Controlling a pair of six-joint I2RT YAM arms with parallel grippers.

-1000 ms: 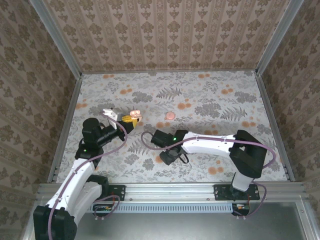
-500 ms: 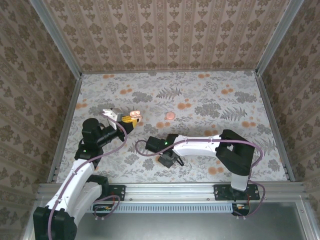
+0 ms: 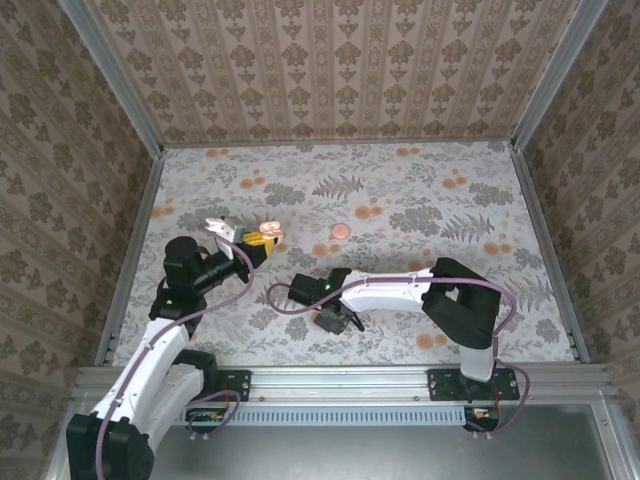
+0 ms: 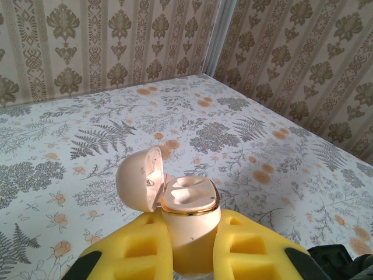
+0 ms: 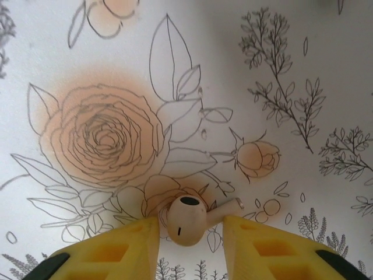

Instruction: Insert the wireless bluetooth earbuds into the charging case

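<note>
Progress: early, by my reading; no earbud is seated that I can make out, and one earbud is not yet lifted.

Table (image 3: 450, 190): flat, matte, covered in a printed floral sheet of grey ferns and pale orange roses; it lies close under the right claw and well below the left claw.

Left claw (image 4: 191, 245): clenched on the charging case (image 4: 189, 219), which stands upright between its pads (image 4: 250, 251); the pads are yellow foam, blocky, with square recesses.

Right claw (image 5: 189, 239): lowered to the sheet, jaws standing apart astride the earbud (image 5: 185, 220); a slim gap shows on either side, so I judge it not yet gripped.

Charging case: smooth cream-peach plastic, rounded like a pebble, glossy; the lid (image 4: 140, 178) is flipped open and tilted away to one side above the left claw's pads; a thin gold rim (image 4: 192, 209) rings the mouth; the moulded hollows inside look empty, though I cannot be sure.

Earbud: the same cream plastic, bulbous body with a dark oval opening on top and a short stem slanting toward one pad; it lies on the sheet between the jaws.

Left to do: close on the earbud, lift, carry it to the open case, seat it; a second earbud I cannot place.
</note>
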